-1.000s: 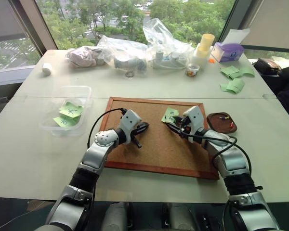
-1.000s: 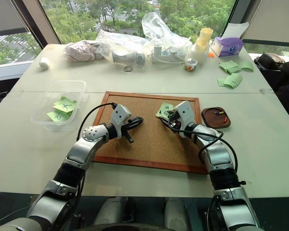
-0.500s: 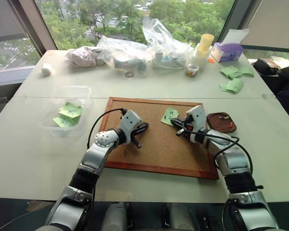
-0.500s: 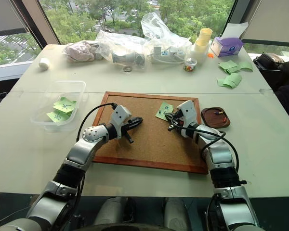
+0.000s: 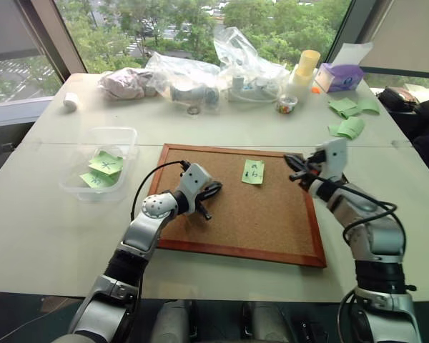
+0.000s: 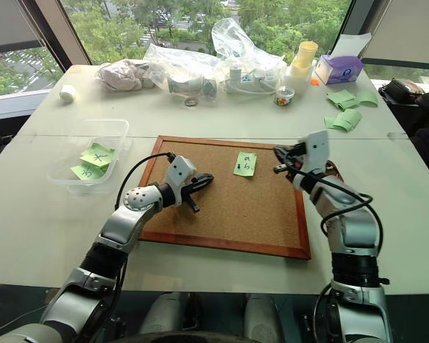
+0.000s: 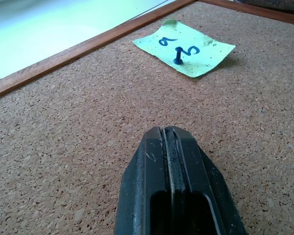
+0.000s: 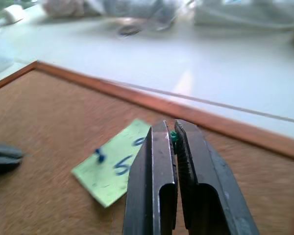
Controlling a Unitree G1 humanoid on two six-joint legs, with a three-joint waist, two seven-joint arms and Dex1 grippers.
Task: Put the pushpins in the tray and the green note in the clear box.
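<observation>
On the corkboard (image 5: 236, 229) the green note (image 5: 253, 171) lies flat, a blue pin (image 7: 178, 60) through it. Right gripper (image 8: 172, 139) is closed on a small green pushpin (image 8: 173, 136) near the board's right edge, not yet delivered. Left gripper (image 7: 170, 142) rests closed, empty. Clear box (image 5: 121, 136) already holds two other notes. Remaining: tray drop, blue pin, note.

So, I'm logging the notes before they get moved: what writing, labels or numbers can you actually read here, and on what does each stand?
"a" above "5", dark handwriting: on the green note lying on the corkboard.
"X", handwritten: on the upper green note in the clear box.
The lower note in that box: dark marks, too small to read.
The purple box at the far edge: any print is too small to read.
</observation>
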